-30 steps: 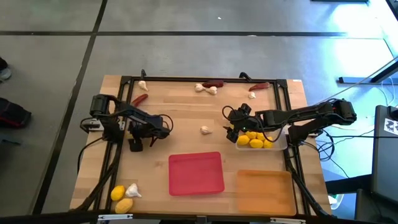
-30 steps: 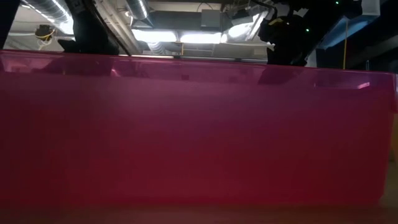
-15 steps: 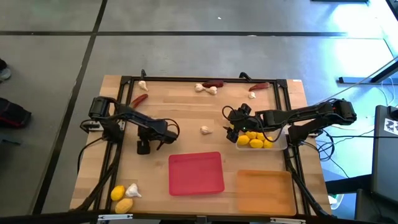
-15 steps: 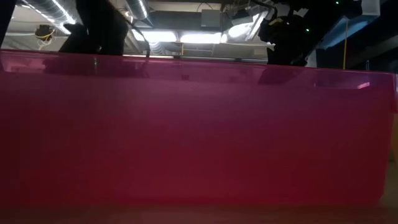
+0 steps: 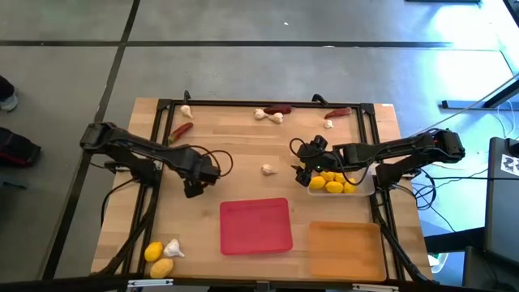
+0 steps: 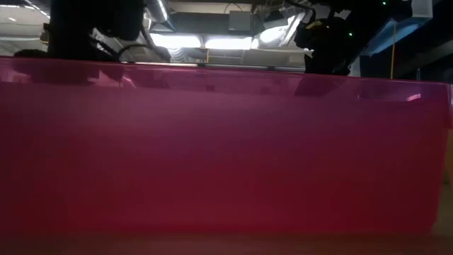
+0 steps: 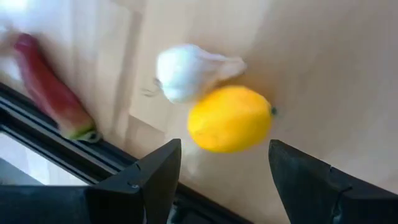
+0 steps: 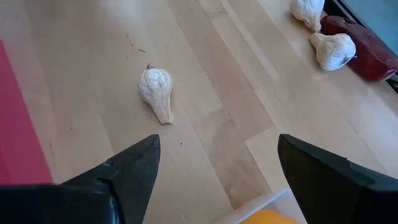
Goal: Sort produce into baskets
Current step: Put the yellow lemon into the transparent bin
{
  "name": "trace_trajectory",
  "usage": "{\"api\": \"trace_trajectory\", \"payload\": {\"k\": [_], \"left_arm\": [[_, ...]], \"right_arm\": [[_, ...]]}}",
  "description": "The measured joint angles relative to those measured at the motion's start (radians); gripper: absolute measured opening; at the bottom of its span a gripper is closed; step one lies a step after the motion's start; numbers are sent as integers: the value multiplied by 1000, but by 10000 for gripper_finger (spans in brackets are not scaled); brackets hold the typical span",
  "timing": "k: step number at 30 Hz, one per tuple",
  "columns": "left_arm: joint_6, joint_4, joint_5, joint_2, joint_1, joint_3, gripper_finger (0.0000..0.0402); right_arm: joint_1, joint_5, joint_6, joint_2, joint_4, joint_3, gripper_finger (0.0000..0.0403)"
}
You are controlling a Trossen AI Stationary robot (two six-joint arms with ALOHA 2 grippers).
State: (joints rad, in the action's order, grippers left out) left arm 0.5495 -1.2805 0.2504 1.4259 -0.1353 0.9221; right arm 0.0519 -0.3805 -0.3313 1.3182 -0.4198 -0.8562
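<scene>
My left gripper [image 5: 193, 190] hangs open over bare wood left of the red basket [image 5: 255, 225]. Its wrist view shows a lemon [image 7: 230, 119] touching a garlic bulb [image 7: 186, 71], and a red chili [image 7: 50, 87] lying beside a black rail, all beyond the fingers. My right gripper [image 5: 302, 172] stands open at the left end of the clear basket [image 5: 363, 191], which holds several lemons [image 5: 332, 185]. One garlic bulb [image 8: 155, 90] lies on the wood ahead of it [image 5: 268, 169]. The orange basket [image 5: 345, 247] sits at the near right.
Along the far edge lie garlic [image 5: 186, 111], a chili [image 5: 180, 130], two garlic bulbs [image 5: 268, 116] by a chili [image 5: 278, 108], garlic [image 5: 328, 123] and a chili [image 5: 339, 112]. A lemon, a potato and a garlic bulb [image 5: 173, 247] lie near left. The red basket's wall [image 6: 226, 156] fills the low view.
My left gripper has risen and shifted a little toward the table's right edge, turning as it went, while that arm's elbow has swung out past the table's left edge. Its fingers have stayed open. The produce lies where it was.
</scene>
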Motion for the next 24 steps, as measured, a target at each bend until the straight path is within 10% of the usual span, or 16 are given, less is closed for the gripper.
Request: {"api": "trace_trajectory", "payload": {"k": [24], "left_arm": [[-317, 152, 46, -83, -101, -181, 237]], "right_arm": [[0, 26, 0, 0, 0, 0, 319]]}}
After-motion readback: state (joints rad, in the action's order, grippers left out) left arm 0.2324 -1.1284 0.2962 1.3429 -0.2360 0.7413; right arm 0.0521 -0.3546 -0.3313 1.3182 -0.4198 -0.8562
